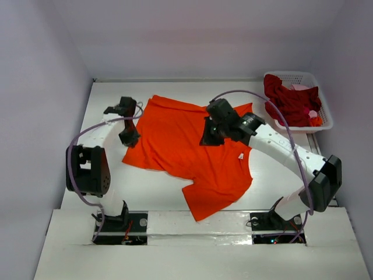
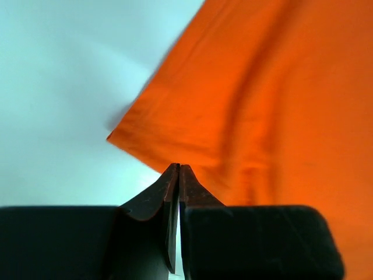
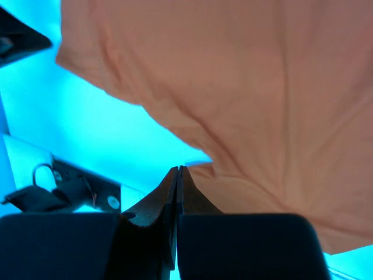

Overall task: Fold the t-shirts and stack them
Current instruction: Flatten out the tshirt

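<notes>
Starting from my side: the orange t-shirt [image 1: 186, 151] is spread mostly flat on the white table [image 1: 145, 189], roughly in the middle. One sleeve points back toward the arm bases, and there are a few soft wrinkles across the body.

The left gripper [image 2: 178, 168] sits at the shirt's left edge with its fingers pressed together. On the left wrist cam the tips meet right at the border of the cloth, next to a corner that looks slightly raised off the table (it's blurry there, so don't quote me). I can't tell whether any fabric is actually caught between them.

The right gripper [image 3: 178, 169] is over the middle of the shirt, closer to its far edge, and is also fully closed. Its wrist cam shows the tips at a notch in the cloth's outline with bare table beside them. Same story here: I can't tell if it's pinching cloth or just touching it.

Further back, in the far right corner, is the white lattice basket [image 1: 291, 74]. It holds a heap of dark red t-shirts [image 1: 288, 100], with a pinkish one [image 1: 300, 87] peeking out behind them.
</notes>
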Controlling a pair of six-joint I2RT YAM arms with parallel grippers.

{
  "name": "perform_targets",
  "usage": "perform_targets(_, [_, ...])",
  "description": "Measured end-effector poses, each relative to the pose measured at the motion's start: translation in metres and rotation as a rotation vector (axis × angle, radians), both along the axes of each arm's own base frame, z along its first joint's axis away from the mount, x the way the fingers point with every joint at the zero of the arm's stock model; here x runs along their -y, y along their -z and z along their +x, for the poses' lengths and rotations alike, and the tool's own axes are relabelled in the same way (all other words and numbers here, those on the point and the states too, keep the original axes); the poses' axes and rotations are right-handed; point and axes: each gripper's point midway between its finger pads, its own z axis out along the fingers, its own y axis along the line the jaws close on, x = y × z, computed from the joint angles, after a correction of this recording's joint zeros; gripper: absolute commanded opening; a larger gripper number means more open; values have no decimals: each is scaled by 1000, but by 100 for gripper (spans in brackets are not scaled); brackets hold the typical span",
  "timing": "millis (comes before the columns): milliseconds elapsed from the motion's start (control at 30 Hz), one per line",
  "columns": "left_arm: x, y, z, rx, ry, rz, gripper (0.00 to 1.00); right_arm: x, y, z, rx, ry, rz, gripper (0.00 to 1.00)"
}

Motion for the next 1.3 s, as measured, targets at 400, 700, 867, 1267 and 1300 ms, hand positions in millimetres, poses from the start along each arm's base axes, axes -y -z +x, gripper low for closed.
perform_targets(400, [19,-129,116,428,-1,-78,49,121,-16,121,64,283,-95,10])
perform_targets(700, [48,-46,184,405,59,-191,61,168,-2,199,46,373,-61,50])
perform_targets(867, [54,-31,230,440,76,-239,51,209,-8,232,76,455,-9,44])
perform_targets(1267, [24,-124,320,745,52,-281,53,241,12,284,76,494,59,42])
perform_targets(1300, [23,-127,325,760,53,-288,53,242,14,289,79,493,67,42])
